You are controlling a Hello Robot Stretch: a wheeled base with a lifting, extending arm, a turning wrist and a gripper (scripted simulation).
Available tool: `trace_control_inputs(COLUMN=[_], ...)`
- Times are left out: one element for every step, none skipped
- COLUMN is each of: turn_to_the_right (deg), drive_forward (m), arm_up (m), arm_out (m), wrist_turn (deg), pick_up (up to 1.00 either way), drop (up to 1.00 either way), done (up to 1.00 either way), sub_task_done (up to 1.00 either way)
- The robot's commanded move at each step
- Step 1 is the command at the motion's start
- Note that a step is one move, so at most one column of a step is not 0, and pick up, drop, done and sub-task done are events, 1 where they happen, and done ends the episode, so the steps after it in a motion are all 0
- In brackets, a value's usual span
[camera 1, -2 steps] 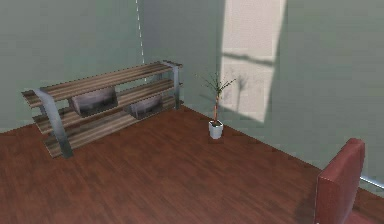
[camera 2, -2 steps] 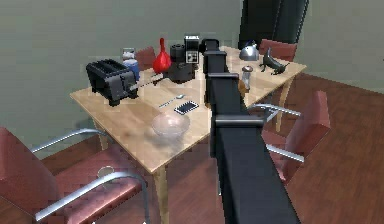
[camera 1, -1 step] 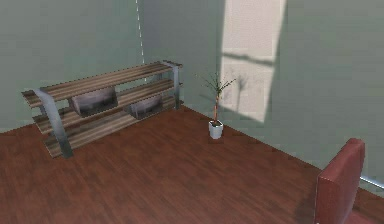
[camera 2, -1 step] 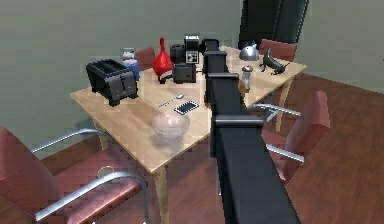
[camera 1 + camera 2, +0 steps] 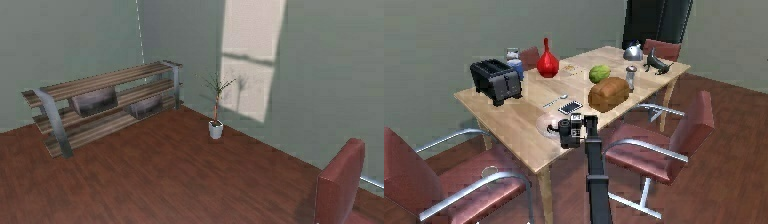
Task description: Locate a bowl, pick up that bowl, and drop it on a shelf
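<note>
- Pale, shallow round thing, likely the bowl, lies on the table right at the gripper's finger end, on the side toward the arm side view's left.
- I can't tell whether it is over, beside or touching.
- Gripper width: can't tell. Load: can't tell either, since the round thing sits on the tabletop at its tip.
- It is round, so there's no long axis to align; my read is that any wrist angle suits the rim.
- Farther out from the gripper: bread loaf up and right, toaster and red vase beyond.
- Shelf: far from the gripper, across bare floor in the forward view. It likely needs a base drive.
</note>
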Motion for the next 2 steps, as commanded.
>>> trace_control_inputs(turn_to_the_right=[0.0, 0.0], drive_forward=[0.00, 0.00], arm_up=[0.00, 0.10], arm_out=[0.00, 0.00], wrist_turn=[0.0, 0.0], pick_up=[1.00, 0.00], drop=[0.00, 0.00], done=[0.00, 0.00], sub_task_done=[0.00, 0.00])
